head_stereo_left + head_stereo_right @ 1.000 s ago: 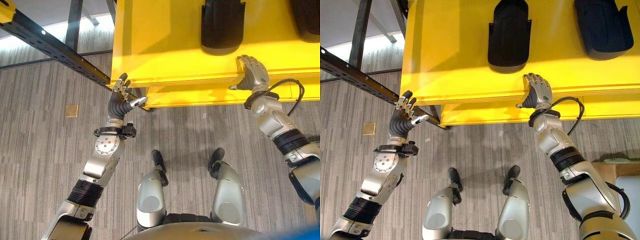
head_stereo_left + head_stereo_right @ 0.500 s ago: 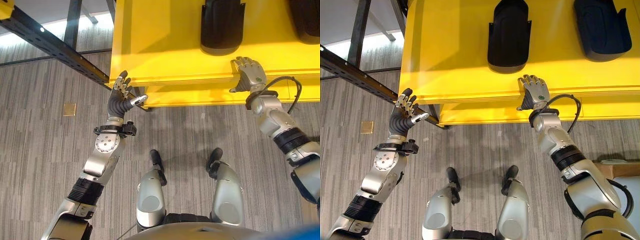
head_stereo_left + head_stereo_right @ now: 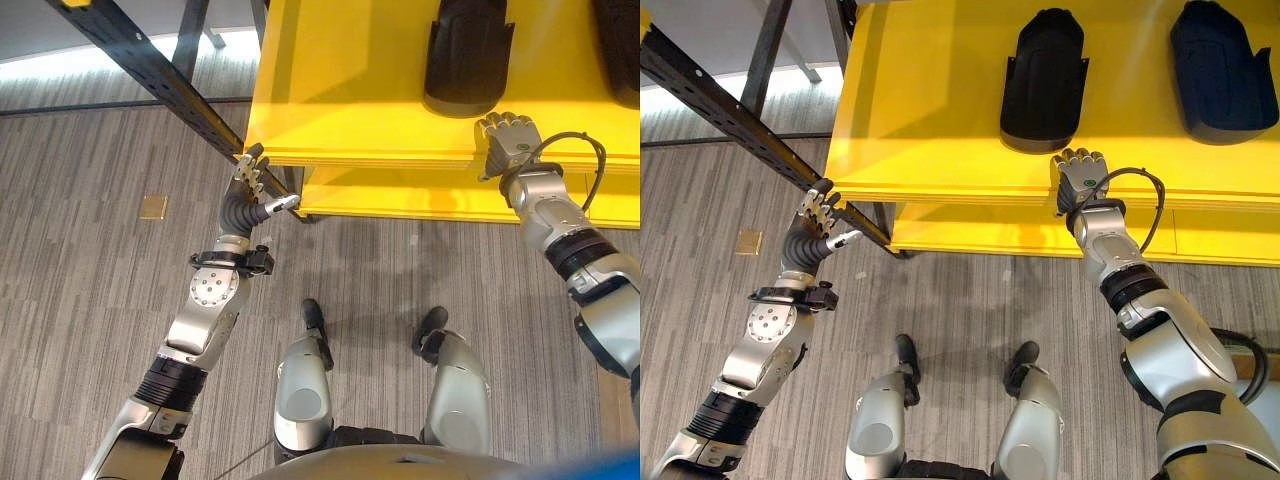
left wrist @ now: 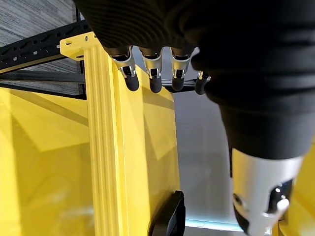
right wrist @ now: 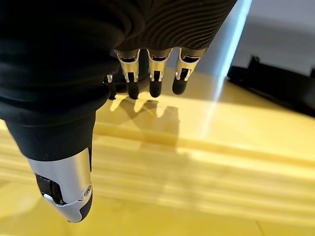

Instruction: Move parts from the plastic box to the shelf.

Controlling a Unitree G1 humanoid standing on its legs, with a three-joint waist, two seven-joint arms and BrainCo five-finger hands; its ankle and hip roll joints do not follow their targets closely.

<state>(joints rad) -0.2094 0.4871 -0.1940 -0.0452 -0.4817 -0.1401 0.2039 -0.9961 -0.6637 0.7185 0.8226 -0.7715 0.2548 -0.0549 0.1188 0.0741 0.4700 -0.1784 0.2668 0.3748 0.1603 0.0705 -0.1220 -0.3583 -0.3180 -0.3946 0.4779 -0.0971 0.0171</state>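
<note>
Right hand (image 3: pixel 1080 178) shifted farther over glossy yellow shelf (image 3: pixel 930 110) edge, fingers relaxed, empty; left hand (image 3: pixel 248 195) splayed, empty; moulded black parts (image 3: pixel 1043 80) on shelf.

We see the shelf (image 3: pixel 940 90) as smooth yellow painted metal with a soft sheen and a ribbed front edge. Two black parts (image 3: pixel 1043 80) on it look like matt moulded plastic. The rack beam (image 3: pixel 160 75) is dark perforated metal. The floor (image 3: pixel 90 300) is grey streaked carpet, low in gloss. Each robot hand (image 3: pixel 1078 178) has bright metal fingers and a matt ribbed cover.
</note>
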